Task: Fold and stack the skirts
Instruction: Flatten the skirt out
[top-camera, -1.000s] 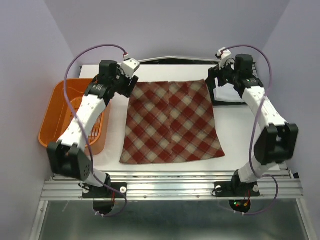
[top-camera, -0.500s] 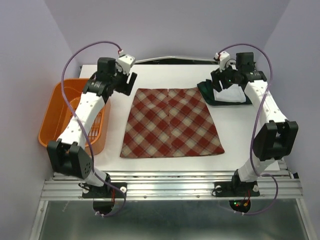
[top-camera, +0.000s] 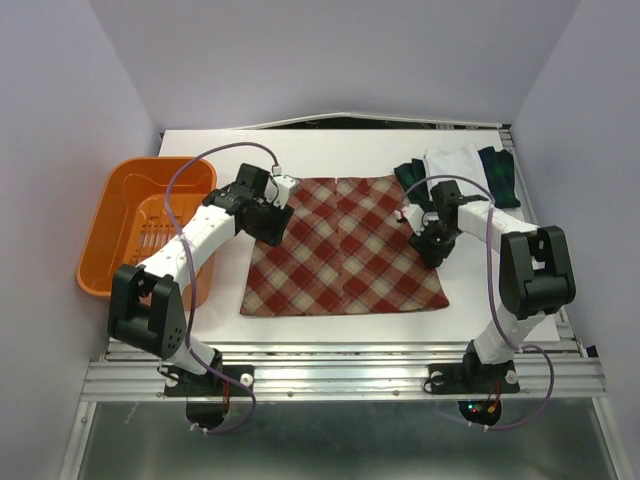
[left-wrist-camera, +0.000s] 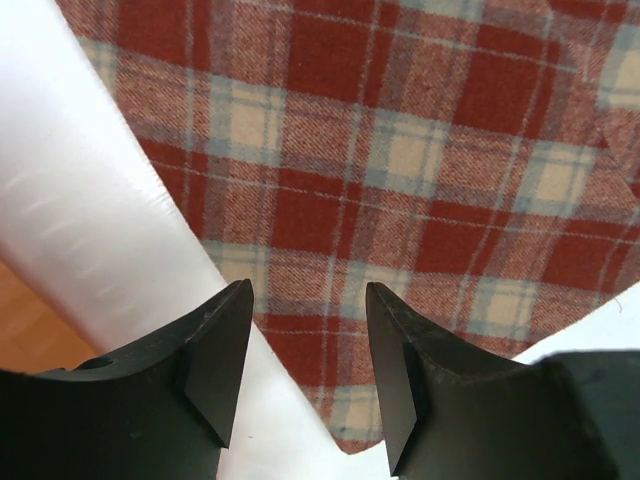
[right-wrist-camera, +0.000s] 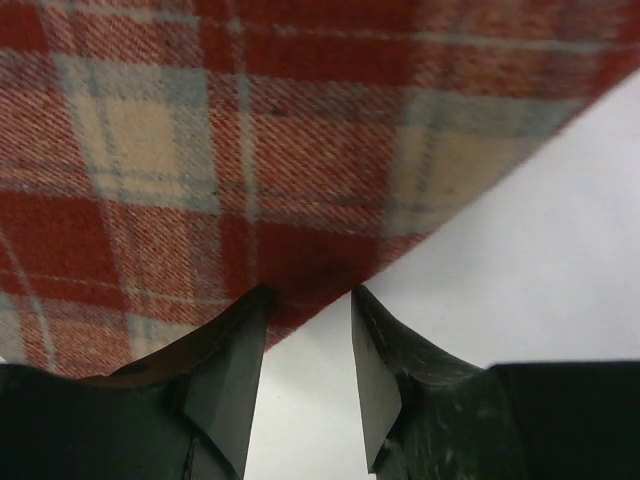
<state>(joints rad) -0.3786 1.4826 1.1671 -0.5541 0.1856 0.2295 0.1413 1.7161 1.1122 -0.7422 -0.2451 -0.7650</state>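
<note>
The white skirt (top-camera: 452, 162) lies on the dark plaid skirt (top-camera: 497, 172) at the far right of the surface (top-camera: 472, 285), seemingly finished. The red-and-tan plaid skirt (top-camera: 345, 245) lies flat mid-surface, not yet folded. The left tool (left-wrist-camera: 308, 290) and right tool (right-wrist-camera: 310, 295), both released, sit at its side edges.

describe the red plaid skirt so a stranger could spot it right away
On the white table, look at the middle: the largest cloth, spread flat, is the red-and-tan plaid skirt. An orange basket sits left of it, and a white skirt on a dark green plaid skirt lies far right; only this one is red checked.
</note>
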